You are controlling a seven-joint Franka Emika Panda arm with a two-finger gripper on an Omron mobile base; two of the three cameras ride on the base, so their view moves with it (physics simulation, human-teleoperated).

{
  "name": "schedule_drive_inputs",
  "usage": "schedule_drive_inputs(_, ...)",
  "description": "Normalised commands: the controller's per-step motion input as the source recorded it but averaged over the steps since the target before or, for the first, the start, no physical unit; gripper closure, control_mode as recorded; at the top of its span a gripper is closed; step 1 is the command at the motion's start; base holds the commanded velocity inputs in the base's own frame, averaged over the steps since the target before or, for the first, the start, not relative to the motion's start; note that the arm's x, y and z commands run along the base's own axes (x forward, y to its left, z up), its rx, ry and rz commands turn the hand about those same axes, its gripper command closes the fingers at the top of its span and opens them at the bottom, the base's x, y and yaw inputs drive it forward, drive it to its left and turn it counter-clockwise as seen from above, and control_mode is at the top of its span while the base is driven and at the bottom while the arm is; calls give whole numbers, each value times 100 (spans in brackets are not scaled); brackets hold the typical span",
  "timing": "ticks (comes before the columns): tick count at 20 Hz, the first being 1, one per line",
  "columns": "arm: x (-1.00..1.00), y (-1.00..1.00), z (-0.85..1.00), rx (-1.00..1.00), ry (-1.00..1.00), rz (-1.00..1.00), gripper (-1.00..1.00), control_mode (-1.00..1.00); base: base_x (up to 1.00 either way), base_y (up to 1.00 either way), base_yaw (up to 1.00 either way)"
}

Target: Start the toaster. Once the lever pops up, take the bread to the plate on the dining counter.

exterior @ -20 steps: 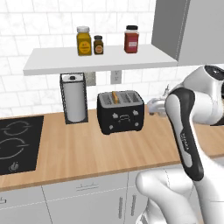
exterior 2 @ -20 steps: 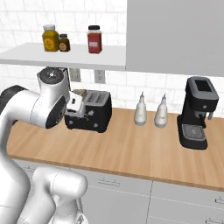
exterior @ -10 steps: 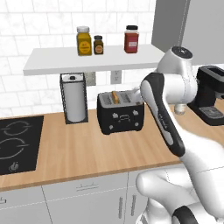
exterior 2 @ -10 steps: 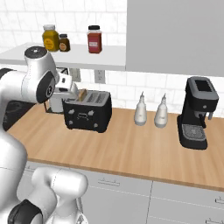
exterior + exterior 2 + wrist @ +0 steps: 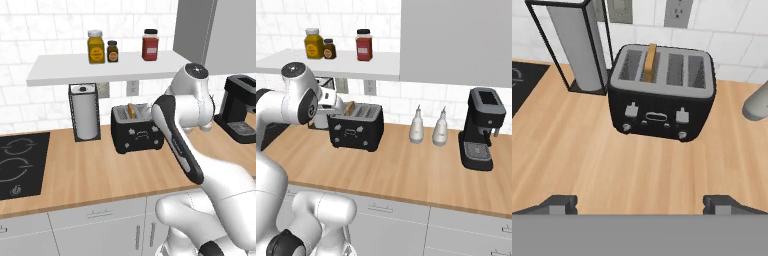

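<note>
Toaster point(image 5: 661, 100) at frame centre, long axis left-right, knobs facing camera. Bread point(image 5: 650, 62) upright in second slot, lower part hidden. Claw point(image 5: 640, 204) wide open, empty.

White tile wall point(image 5: 45, 35) w/ pale grout behind everything. Wood tabletop point(image 5: 100, 170) runs wall to wall, white drawer fronts point(image 5: 95, 227) w/ slim handles below. White shelf point(image 5: 100, 67) on the wall, three jars on it: yellow point(image 5: 95, 46), small dark point(image 5: 112, 51), red point(image 5: 150, 44). Grey upper cabinet point(image 5: 456, 40) to the right of shelf. Two outlets point(image 5: 678, 12) on the tiles under it. Paper towel roll in black wire stand point(image 5: 84, 111) on tabletop, black cooktop point(image 5: 20, 162) at far left. Two pale bottles point(image 5: 428, 127) and black coffee machine point(image 5: 481, 127) further right. Light even, soft shadows.
</note>
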Motion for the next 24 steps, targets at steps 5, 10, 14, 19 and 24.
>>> schedule_drive_inputs(5, 28, 3, -16, 0, -18, 0, -100, -100, 0, 0, 0)
schedule_drive_inputs(10, 37, 0, -2, 5, -9, 0, -100, -100, 0, 0, 0)
schedule_drive_inputs(14, 59, 0, 0, 12, 3, 0, -100, -100, 0, 0, 0)
schedule_drive_inputs(19, 47, 0, 0, 4, 3, 0, -100, -100, 0, 0, 0)
schedule_drive_inputs(24, 34, 0, -7, -1, 1, 0, -100, -100, 0, 0, 0)
